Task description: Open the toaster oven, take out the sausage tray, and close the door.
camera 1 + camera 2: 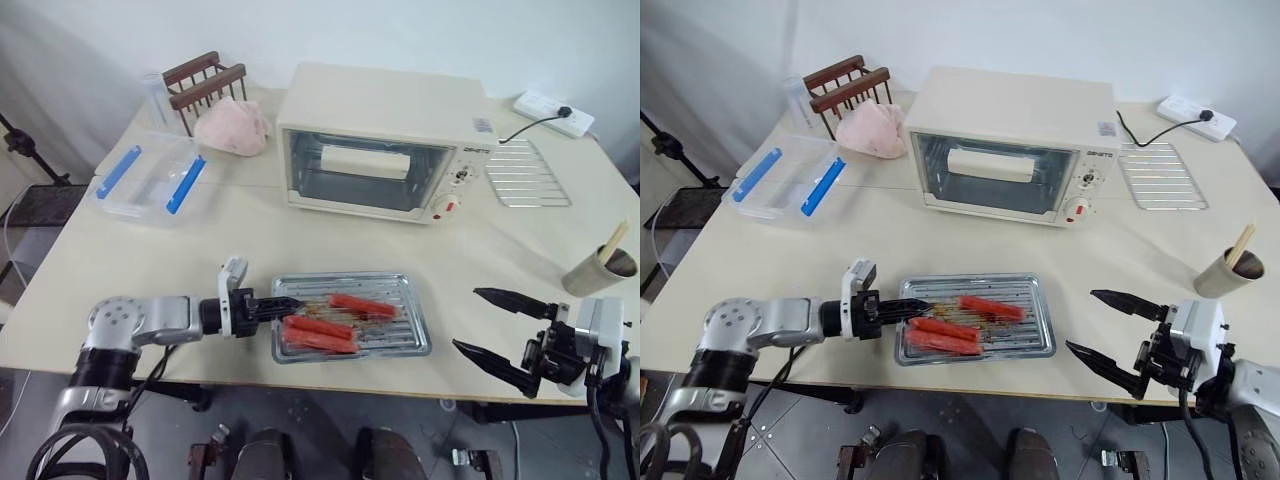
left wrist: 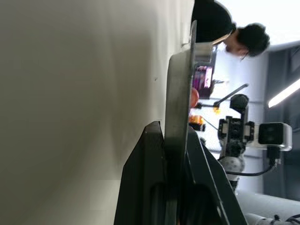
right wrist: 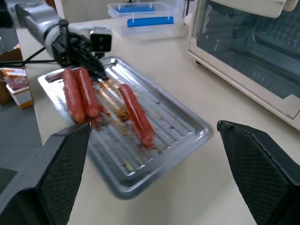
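Between the fingers of the left gripper (image 1: 268, 307), clamped on its near rim, the sausage tray (image 1: 400, 335) should settle flat before letting go, while the right gripper (image 1: 497, 332), spread apart, waits beside its far edge.

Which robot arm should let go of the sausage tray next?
The left. The left gripper is shut on the rim of the sausage tray, which is held just above the table. The right gripper is open, beside the tray, holding nothing. The door looks closed.
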Action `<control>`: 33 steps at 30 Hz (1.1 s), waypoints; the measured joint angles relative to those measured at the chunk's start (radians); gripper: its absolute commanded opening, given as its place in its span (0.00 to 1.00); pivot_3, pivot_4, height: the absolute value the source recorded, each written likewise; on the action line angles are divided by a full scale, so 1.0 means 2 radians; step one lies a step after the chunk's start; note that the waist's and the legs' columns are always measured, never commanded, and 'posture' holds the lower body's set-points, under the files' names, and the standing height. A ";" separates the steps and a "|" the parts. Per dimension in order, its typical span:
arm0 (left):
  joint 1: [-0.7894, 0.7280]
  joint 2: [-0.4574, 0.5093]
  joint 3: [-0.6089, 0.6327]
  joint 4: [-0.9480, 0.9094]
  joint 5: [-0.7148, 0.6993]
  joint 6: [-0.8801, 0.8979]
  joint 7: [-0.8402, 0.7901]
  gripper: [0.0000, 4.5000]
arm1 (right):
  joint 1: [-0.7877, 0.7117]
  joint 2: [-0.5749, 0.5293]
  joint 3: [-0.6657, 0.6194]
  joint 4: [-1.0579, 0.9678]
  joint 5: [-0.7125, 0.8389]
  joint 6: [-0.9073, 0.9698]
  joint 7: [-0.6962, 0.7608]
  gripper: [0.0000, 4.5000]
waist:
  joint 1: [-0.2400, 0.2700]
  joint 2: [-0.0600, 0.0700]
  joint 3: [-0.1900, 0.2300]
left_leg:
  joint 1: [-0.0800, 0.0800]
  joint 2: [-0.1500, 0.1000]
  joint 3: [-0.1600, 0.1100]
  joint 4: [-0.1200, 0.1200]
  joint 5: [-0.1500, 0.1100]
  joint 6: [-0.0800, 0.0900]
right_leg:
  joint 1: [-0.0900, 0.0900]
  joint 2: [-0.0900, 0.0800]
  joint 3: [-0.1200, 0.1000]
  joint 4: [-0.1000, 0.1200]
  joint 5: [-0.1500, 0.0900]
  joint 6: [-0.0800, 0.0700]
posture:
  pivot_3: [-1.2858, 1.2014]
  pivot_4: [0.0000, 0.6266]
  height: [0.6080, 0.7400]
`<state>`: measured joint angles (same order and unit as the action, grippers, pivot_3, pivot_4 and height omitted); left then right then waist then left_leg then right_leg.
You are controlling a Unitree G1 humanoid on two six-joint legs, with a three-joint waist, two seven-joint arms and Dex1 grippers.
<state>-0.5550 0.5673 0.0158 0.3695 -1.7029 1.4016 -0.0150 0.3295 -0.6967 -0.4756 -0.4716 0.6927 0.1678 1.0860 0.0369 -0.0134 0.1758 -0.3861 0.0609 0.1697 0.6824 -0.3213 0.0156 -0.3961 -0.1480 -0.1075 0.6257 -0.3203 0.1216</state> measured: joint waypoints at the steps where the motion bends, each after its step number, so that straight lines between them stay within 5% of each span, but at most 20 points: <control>1: -0.012 -0.012 -0.001 0.004 0.022 0.001 -0.006 0.00 | 0.010 0.000 -0.006 -0.001 0.000 0.000 -0.001 1.00 | 0.004 0.000 0.000 | 0.000 0.000 0.000 0.000 0.000 0.000 | 0.000 0.000 0.000 0.000 0.000 0.001 | 0.52 0.24 1.00; 16: -0.097 -0.110 0.002 0.045 0.248 0.010 -0.116 0.00 | 0.067 0.005 -0.029 0.020 -0.006 -0.037 0.022 1.00 | 0.022 0.003 -0.002 | -0.001 -0.007 -0.006 0.000 0.001 0.004 | 0.005 -0.004 0.000 -0.004 0.001 0.002 | 0.52 0.24 1.00; 30: -0.075 -0.107 -0.020 -0.007 0.356 -0.006 -0.274 0.94 | 0.071 0.008 -0.028 0.055 -0.016 -0.063 0.047 1.00 | 0.004 0.002 -0.001 | -0.001 -0.005 -0.007 0.000 0.001 0.004 | 0.006 -0.003 -0.001 -0.005 0.002 0.003 | 0.52 0.24 1.00; 33: -0.064 -0.081 -0.031 -0.038 0.375 -0.028 -0.312 1.00 | 0.069 0.010 -0.028 0.071 -0.017 -0.066 0.052 1.00 | -0.005 0.002 -0.001 | -0.001 -0.004 -0.007 0.000 0.001 0.003 | 0.006 -0.002 -0.001 -0.005 0.002 0.003 | 0.52 0.24 1.00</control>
<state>-0.6839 0.4060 -0.0452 0.2933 -0.9526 1.3453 -0.6397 0.4675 -0.6760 -0.5315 -0.3296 0.6591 0.0354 1.1894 0.0272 -0.0103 0.1740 -0.3874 0.0527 0.1555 0.6815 -0.3186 0.0222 -0.3849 -0.1519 -0.1098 0.6156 -0.3165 0.1284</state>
